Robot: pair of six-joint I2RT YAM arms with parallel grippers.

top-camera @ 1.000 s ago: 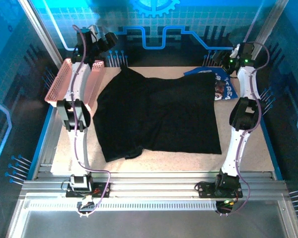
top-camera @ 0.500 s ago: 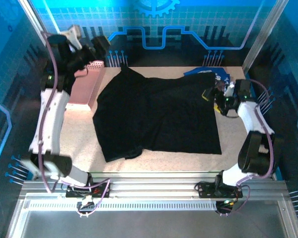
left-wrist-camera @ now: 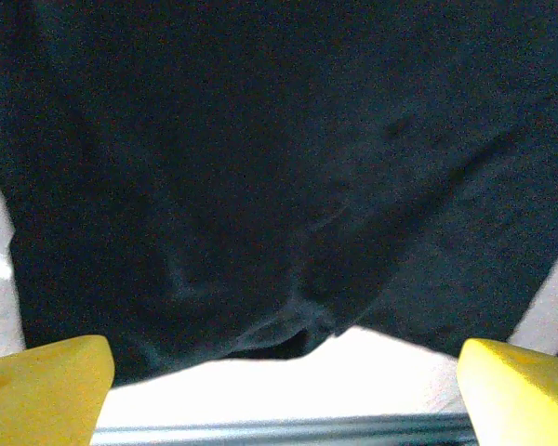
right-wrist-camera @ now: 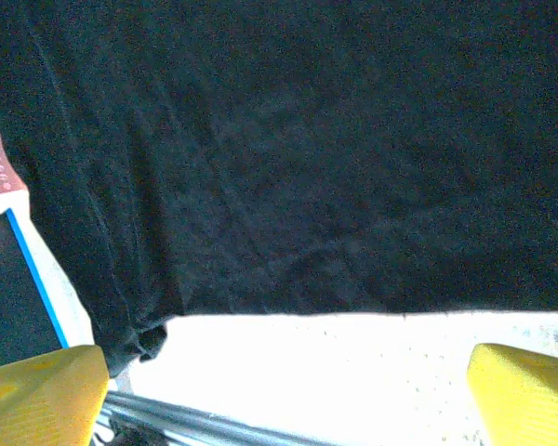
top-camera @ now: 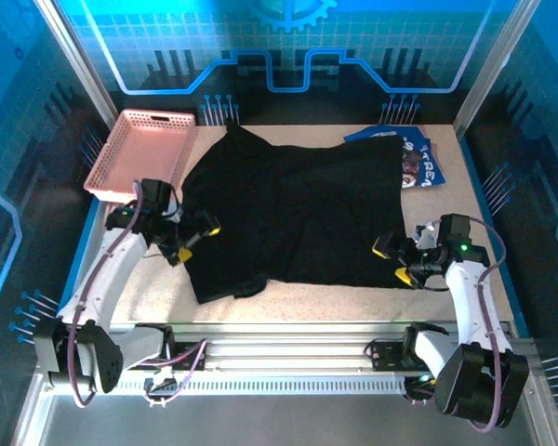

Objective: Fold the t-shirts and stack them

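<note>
A black t-shirt (top-camera: 298,214) lies spread flat across the middle of the table. A blue t-shirt (top-camera: 418,160) with white lettering pokes out from under its back right corner. My left gripper (top-camera: 195,242) is open at the black shirt's left edge, near the front left sleeve. In the left wrist view its yellow fingertips (left-wrist-camera: 42,386) stand wide apart before the shirt's hem (left-wrist-camera: 288,325), holding nothing. My right gripper (top-camera: 393,262) is open at the shirt's front right corner. The right wrist view has its yellow pads (right-wrist-camera: 525,390) apart over bare table, just short of the black cloth (right-wrist-camera: 288,149).
A pink lattice basket (top-camera: 139,153) stands at the back left, beside the shirt's left shoulder. Metal rails (top-camera: 288,339) run along the near table edge. Frame posts (top-camera: 484,65) and blue walls close in the sides and back.
Both arms have swung down from the back of the table to the near sides of the black shirt. The left jaws narrowed slightly. The shirts have not moved.
</note>
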